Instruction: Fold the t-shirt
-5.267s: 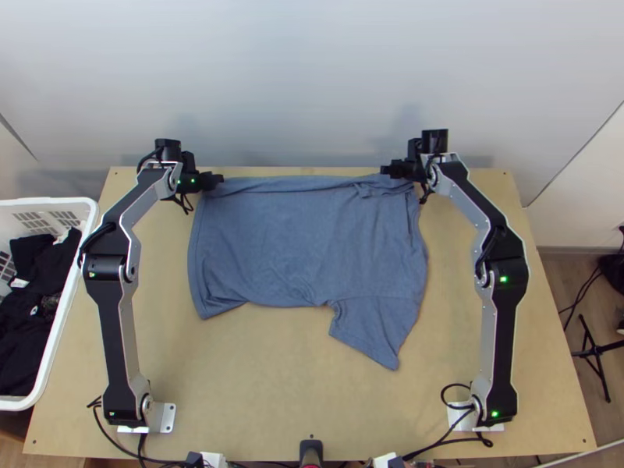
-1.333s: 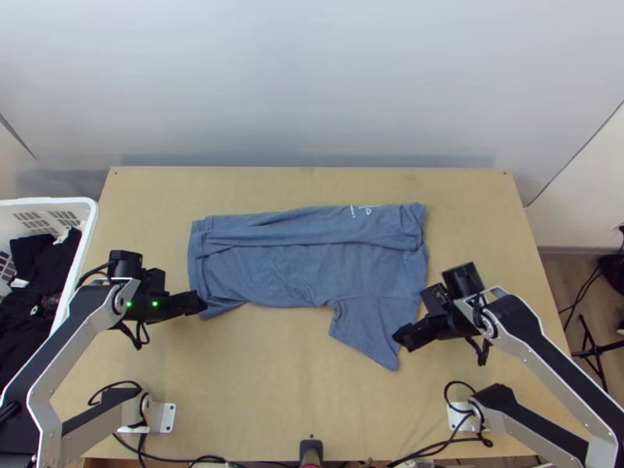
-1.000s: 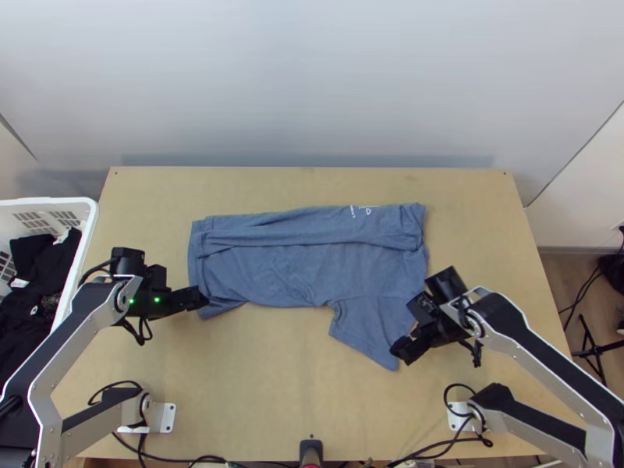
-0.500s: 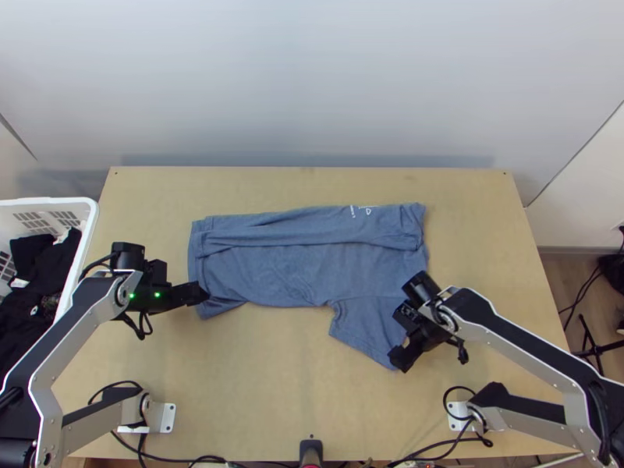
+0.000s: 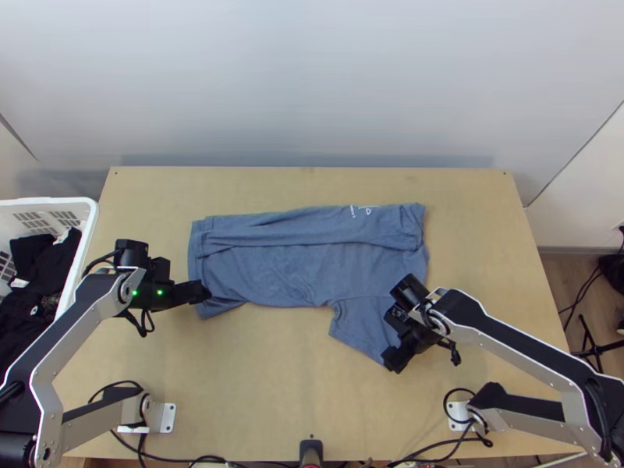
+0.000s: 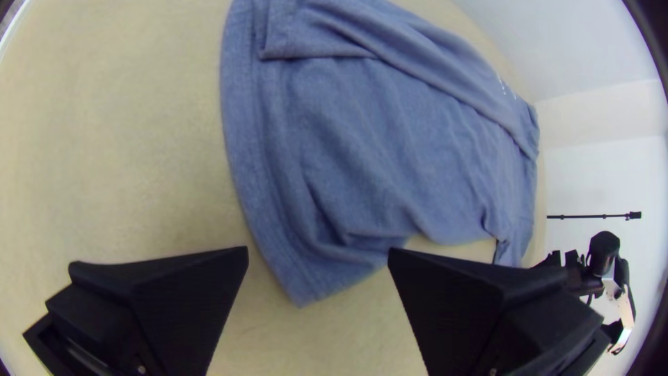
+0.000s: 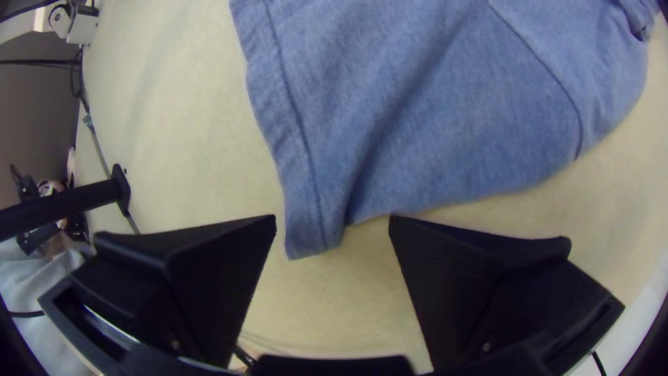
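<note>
I bring my right pincer (image 7: 333,221) to the sleeve tip (image 7: 307,233), wide open and empty like my left pincer (image 6: 319,252), so the part-folded shirt (image 5: 273,273) on the table (image 5: 273,390) seems ready for gripping.
</note>
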